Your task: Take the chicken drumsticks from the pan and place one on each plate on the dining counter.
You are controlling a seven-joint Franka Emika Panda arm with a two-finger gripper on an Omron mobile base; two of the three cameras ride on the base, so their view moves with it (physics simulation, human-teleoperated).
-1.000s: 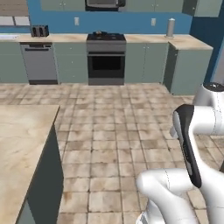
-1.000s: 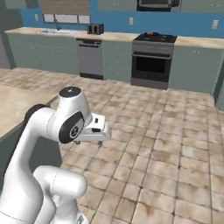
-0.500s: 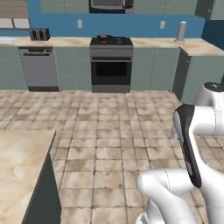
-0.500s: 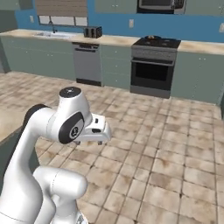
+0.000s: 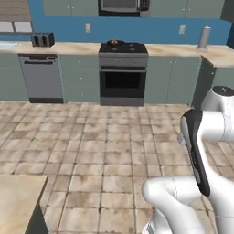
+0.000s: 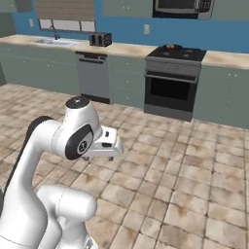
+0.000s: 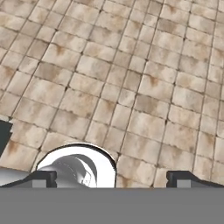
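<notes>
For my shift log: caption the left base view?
Robot faces the stove across tiled floor; pan sits on top.

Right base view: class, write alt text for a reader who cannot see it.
A white robot arm rises at lower left over a tiled kitchen floor, far from the stove on the back wall. A pan sits on the stove; a dishwasher and toaster stand to its left.

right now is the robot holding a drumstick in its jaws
No, the gripper is open with nothing between its jaws, just tiled floor beyond.
</notes>
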